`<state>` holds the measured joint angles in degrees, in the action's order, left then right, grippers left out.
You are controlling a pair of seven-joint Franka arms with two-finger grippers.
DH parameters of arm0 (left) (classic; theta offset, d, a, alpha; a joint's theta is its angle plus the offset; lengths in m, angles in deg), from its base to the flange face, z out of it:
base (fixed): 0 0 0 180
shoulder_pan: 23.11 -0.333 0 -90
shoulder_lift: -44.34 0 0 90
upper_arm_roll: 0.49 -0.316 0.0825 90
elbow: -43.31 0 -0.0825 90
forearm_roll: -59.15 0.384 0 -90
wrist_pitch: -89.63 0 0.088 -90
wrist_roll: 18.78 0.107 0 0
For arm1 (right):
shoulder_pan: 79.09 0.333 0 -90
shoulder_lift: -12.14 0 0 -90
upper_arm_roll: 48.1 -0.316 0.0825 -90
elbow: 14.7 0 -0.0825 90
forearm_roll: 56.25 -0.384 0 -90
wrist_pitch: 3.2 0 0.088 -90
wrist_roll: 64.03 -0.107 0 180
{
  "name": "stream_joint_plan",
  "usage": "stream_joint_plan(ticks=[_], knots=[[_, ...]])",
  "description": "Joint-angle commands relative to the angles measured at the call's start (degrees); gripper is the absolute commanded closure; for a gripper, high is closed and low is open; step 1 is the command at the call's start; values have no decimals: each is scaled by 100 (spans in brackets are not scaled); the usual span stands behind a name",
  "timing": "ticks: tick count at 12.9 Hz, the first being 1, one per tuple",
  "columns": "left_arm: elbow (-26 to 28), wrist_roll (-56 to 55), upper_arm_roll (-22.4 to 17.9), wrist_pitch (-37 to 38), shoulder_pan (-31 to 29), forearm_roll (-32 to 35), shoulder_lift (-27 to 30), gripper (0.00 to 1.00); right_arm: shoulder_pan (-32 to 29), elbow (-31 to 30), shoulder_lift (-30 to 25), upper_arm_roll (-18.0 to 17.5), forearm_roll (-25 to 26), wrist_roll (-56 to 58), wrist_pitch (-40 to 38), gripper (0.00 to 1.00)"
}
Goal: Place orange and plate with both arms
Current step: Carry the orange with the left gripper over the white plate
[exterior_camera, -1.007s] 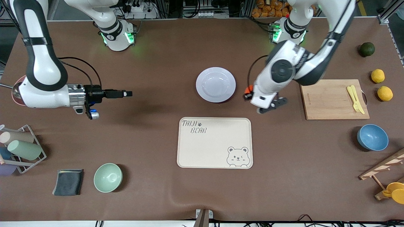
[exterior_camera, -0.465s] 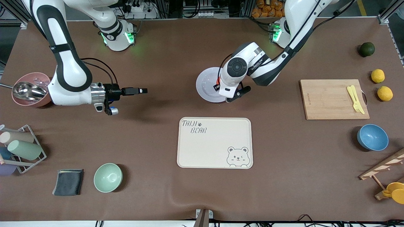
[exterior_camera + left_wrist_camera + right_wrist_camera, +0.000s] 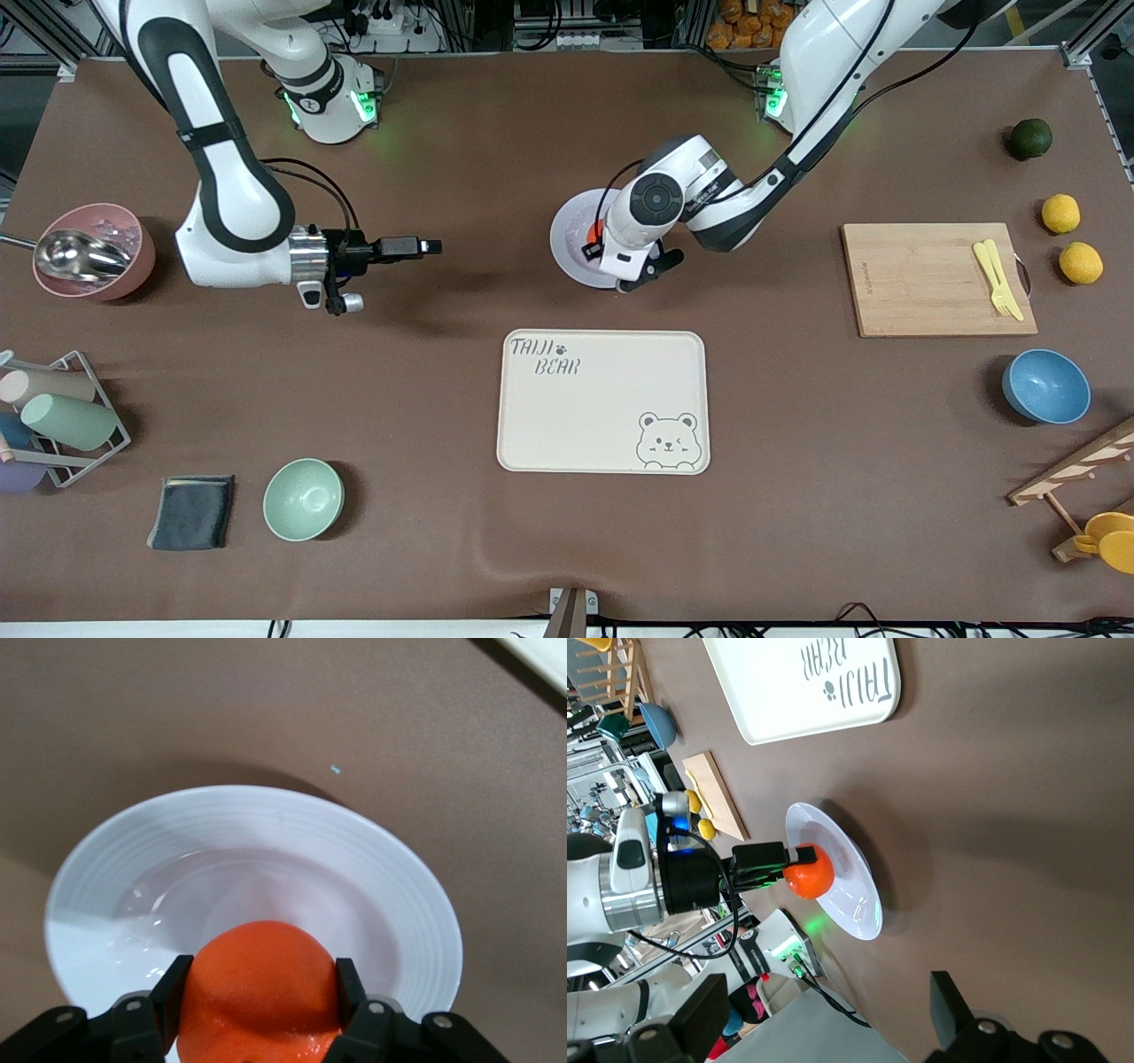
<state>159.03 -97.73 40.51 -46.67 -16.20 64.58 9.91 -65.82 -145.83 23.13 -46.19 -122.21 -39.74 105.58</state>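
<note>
The pale lavender-white plate (image 3: 574, 232) lies on the table, farther from the front camera than the cream bear tray. My left gripper (image 3: 595, 239) is shut on the orange (image 3: 259, 992) and holds it just over the plate (image 3: 266, 842). In the front view only a sliver of the orange (image 3: 592, 232) shows beside the wrist. The right wrist view shows the orange (image 3: 810, 872) over the plate (image 3: 850, 873). My right gripper (image 3: 431, 246) is open and empty, over bare table toward the right arm's end, pointing at the plate.
The cream bear tray (image 3: 603, 400) lies nearer the front camera than the plate. A wooden board (image 3: 937, 279) with a yellow fork, two lemons (image 3: 1060, 213), a dark green fruit (image 3: 1030, 138) and a blue bowl (image 3: 1045, 385) are toward the left arm's end. A pink bowl (image 3: 93, 251), a green bowl (image 3: 303, 499) and a cup rack (image 3: 58, 416) are toward the right arm's end.
My left gripper carried the orange from beside the plate to over it. My right gripper moved across the table toward the plate.
</note>
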Motion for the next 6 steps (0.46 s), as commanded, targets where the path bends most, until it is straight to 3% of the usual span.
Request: stream_joint_plan(ticks=[1, 2, 6], knots=[[-23, -165, -83, -248, 56, 160, -169, 12, 209, -97, 60, 37, -354, 198, 56, 0], [-15, -165, -92, -257, 82, 169, -160, 0, 289, -131, 69, 37, -504, 242, 65, 0], [-32, -147, -92, -204, -14, 169, 216, 0, 351, -316, 175, 37, -829, 848, 135, 0]])
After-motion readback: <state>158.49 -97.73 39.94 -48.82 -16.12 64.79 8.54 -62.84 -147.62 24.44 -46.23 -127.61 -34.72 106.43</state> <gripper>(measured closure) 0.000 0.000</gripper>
